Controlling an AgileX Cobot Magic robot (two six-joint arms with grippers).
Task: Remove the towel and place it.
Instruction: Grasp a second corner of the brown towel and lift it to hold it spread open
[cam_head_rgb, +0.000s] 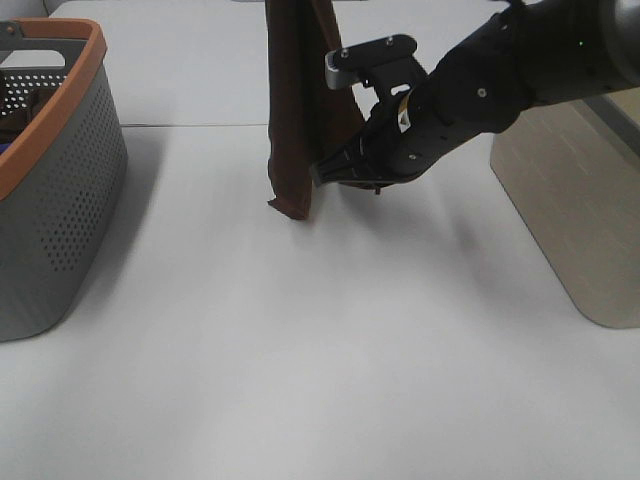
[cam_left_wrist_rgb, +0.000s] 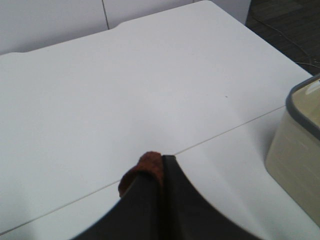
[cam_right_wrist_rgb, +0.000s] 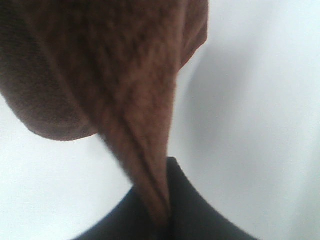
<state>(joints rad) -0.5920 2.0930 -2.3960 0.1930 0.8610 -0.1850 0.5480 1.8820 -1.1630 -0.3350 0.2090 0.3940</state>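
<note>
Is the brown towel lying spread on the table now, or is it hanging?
Hanging, bunched into a narrow drape. The towel falls from above the picture's top edge, and the right tool pinches its side.

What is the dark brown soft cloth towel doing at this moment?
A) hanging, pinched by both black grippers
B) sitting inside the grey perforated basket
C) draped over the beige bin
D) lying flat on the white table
A: the dark brown towel hangs down in the high view, with the right gripper shut on its lower edge and the left gripper shut on a bit of it.
</note>
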